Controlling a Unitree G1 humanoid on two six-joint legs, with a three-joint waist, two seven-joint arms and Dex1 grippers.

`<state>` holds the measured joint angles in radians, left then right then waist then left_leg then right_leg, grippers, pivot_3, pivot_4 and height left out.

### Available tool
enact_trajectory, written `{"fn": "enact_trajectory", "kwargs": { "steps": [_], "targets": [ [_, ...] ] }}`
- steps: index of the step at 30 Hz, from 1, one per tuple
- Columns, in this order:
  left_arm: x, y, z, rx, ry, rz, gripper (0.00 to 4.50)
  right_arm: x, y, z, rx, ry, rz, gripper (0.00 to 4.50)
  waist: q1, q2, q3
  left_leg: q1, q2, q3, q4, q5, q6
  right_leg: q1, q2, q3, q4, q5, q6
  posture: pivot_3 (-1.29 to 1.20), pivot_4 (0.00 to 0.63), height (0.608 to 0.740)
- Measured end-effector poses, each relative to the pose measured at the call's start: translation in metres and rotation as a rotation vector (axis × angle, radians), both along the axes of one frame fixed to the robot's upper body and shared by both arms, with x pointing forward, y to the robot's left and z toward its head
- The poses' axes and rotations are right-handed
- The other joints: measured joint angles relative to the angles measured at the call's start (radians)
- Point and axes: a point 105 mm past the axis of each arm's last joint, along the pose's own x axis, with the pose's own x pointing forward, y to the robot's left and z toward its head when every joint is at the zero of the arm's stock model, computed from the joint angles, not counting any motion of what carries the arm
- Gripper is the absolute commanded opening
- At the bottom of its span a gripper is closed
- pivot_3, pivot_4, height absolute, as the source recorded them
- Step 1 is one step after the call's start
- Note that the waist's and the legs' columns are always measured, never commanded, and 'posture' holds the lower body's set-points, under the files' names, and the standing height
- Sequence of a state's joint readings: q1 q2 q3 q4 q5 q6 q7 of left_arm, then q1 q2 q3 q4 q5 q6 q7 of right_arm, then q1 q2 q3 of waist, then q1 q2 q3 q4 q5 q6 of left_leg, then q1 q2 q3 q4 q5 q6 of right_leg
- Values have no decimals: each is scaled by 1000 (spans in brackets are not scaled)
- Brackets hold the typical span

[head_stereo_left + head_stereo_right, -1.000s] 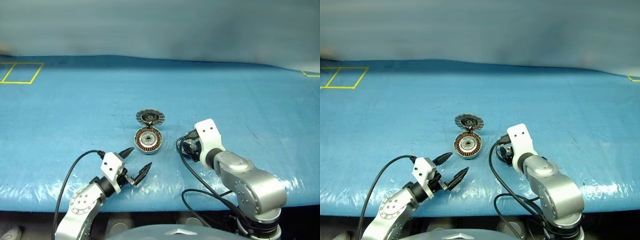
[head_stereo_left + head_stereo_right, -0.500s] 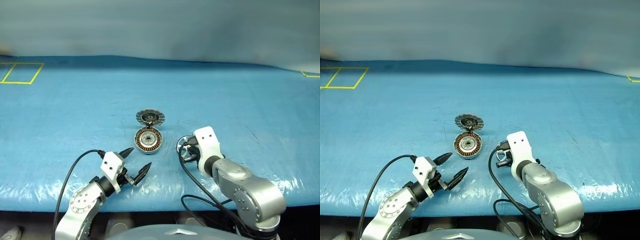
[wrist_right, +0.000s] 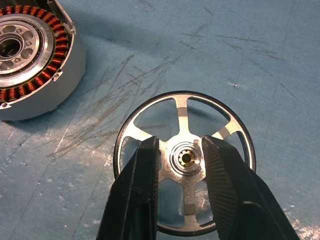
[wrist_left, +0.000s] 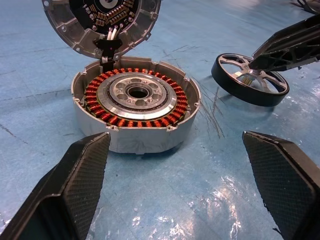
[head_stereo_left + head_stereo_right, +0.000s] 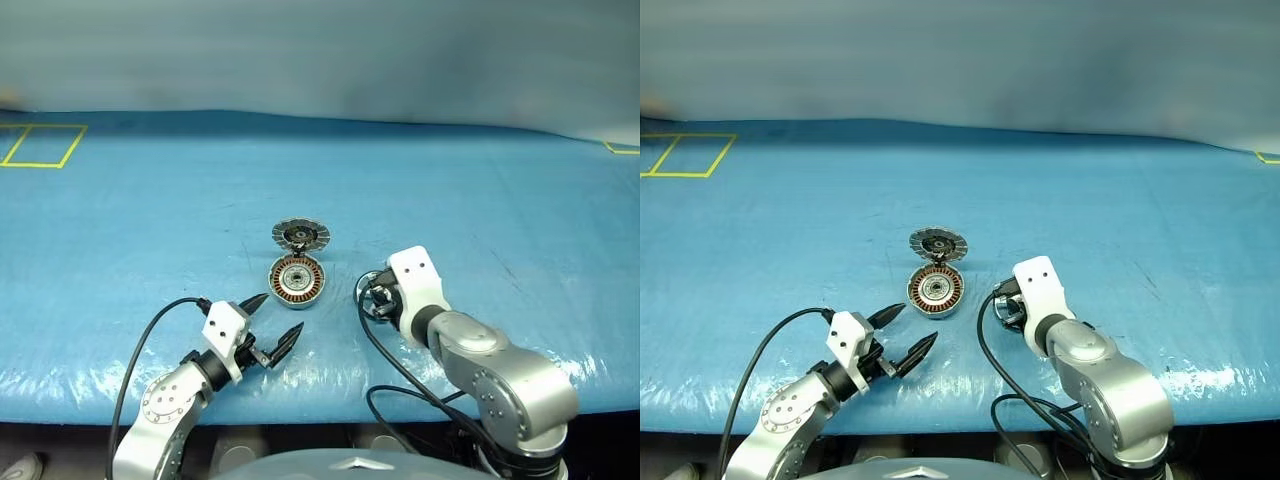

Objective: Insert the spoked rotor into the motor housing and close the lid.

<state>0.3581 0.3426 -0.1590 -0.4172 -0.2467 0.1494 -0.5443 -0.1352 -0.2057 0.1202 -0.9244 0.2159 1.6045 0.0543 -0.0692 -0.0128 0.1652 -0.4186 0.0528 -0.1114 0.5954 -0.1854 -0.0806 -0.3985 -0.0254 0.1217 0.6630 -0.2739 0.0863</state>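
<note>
R wrist cam – right hand (image 3: 182, 165) fingers straddle spoked rotor (image 3: 185, 159) hub; left hand (image 4: 192, 180) wide open

Just a big blue tarp-like table cover (image 5: 150, 220), kinda scuffed and shiny near the front edge. Yellow tape square (image 5: 42, 146) sits way out around 10 o'clock, another yellow corner mark (image 5: 622, 149) at 2 o'clock.

You have the spoked rotor (image 3: 184, 161) tilted, one edge up off the counter (image 5: 150, 200), right under your right gripper (image 3: 182, 165). The motor housing (image 5: 296, 279) sits to that gripper's left, ahead of your left gripper (image 5: 270, 328), with the lid (image 5: 300, 235) just behind it.
</note>
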Motion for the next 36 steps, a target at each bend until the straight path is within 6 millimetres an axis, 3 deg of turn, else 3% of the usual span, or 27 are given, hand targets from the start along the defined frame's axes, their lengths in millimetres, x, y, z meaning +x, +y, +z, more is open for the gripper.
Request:
{"fn": "enact_trajectory", "kwargs": {
  "steps": [9,12,15,33,36],
  "targets": [
    [1,1,-1,-3,2,8,4500,4,-5,-1,-29,2,-8,1292,1,0,0,0,0,0,0,0,0,0,0,0,0,0,0,0,150,740],
    [2,2,-1,-1,1,18,4500,4,-4,-1,-21,6,1,1854,0,0,0,0,0,0,0,0,0,0,0,0,0,0,0,0,150,740],
    [2,5,-2,2,5,29,4500,4,-5,0,-20,5,-1,2781,0,0,0,0,0,0,0,0,0,0,0,0,0,0,0,0,150,740],
    [3,5,-1,10,-2,24,4500,-5,-7,-20,-61,87,13,2781,1,-1,0,0,0,0,0,0,0,0,0,0,0,0,0,0,150,740],
    [3,5,-1,10,-1,24,4500,-4,-7,-20,-67,84,12,2144,2,-1,-1,0,0,0,0,0,0,0,0,0,0,0,0,0,150,740]
  ]
}}
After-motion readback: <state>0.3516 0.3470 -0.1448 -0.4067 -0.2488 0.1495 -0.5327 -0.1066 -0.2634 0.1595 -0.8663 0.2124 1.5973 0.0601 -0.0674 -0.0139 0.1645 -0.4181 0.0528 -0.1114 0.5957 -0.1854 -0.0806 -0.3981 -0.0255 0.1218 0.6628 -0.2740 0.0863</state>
